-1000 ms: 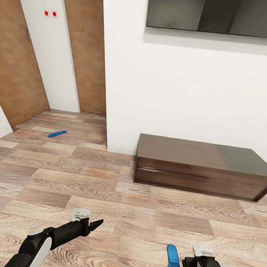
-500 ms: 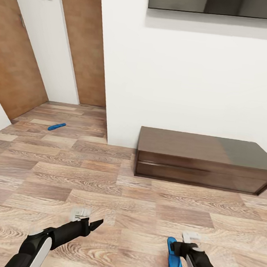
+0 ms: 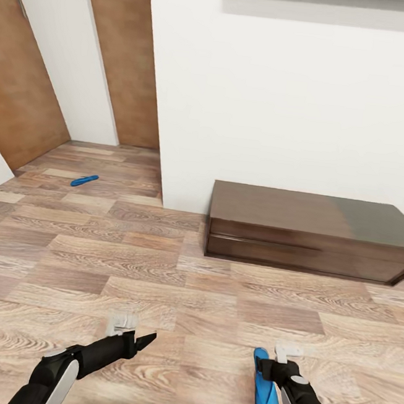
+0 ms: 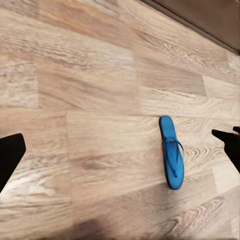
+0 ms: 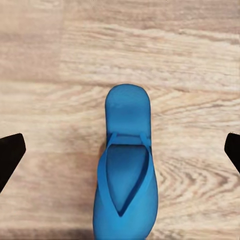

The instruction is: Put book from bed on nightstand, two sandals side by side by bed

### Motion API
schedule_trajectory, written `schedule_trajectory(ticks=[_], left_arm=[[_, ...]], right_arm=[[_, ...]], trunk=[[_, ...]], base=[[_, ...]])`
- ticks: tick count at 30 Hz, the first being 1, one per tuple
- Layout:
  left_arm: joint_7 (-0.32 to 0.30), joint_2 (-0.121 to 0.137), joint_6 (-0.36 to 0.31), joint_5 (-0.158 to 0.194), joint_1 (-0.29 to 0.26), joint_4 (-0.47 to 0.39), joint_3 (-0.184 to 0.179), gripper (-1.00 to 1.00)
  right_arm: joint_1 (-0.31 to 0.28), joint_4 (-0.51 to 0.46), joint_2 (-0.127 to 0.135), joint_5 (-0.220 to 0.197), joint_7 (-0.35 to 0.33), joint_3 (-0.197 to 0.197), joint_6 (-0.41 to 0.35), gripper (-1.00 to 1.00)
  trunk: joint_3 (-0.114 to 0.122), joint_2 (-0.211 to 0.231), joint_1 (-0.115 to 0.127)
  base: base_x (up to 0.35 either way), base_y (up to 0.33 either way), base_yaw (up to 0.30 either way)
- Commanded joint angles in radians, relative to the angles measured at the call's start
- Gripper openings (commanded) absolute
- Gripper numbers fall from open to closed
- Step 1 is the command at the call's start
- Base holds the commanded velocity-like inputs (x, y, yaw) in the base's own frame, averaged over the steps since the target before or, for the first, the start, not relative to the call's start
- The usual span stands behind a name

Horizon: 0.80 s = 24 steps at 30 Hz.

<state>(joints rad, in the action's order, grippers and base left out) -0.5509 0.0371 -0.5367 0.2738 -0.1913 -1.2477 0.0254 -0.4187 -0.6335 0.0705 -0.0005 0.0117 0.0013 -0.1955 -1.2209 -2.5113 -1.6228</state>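
One blue sandal (image 3: 265,387) lies flat on the wood floor just in front of me. My right gripper (image 3: 276,366) hovers over its far end; in the right wrist view its fingers stand wide apart on either side of the sandal (image 5: 125,180), so the right gripper (image 5: 125,142) is open. My left gripper (image 3: 144,340) hangs open and empty over bare floor to the left, and its wrist view shows the same sandal (image 4: 171,152) off to one side of the left gripper (image 4: 117,136). The other sandal (image 3: 84,180) lies far off by the brown doors. The book, bed and nightstand are out of view.
A long low dark-brown drawer cabinet (image 3: 310,235) stands against the white wall (image 3: 287,105) ahead on the right. Brown wooden door panels (image 3: 121,56) close a short passage at the back left. Wood-plank floor (image 3: 96,259) stretches between me and the far sandal.
The view has tilted down, shifting the whole picture up. My right gripper has moved left and forward, from beside the near sandal to over its far end. The left arm holds its pose.
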Motion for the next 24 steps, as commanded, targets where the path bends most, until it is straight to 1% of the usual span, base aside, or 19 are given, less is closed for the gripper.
schedule_trajectory(ticks=[1,7,24], left_arm=[[-0.001,-0.002,-0.008,0.007,-0.001,0.005,0.001,1.0],[-0.001,-0.013,-0.007,0.006,-0.001,0.011,0.001,1.0],[-0.001,-0.014,-0.006,0.006,0.0,0.011,0.001,1.0]], right_arm=[[0.0,-0.002,0.0,-0.001,0.002,-0.001,0.001,1.0],[0.0,-0.002,0.0,-0.001,0.002,-0.003,0.01,1.0],[0.0,-0.002,0.0,-0.001,0.002,-0.003,0.011,1.0]], trunk=[[-0.005,-0.001,0.0],[-0.028,-0.002,-0.003],[-0.094,-0.006,-0.011]], base=[[0.0,0.0,0.0],[0.0,0.0,0.0],[0.0,0.0,0.0]])
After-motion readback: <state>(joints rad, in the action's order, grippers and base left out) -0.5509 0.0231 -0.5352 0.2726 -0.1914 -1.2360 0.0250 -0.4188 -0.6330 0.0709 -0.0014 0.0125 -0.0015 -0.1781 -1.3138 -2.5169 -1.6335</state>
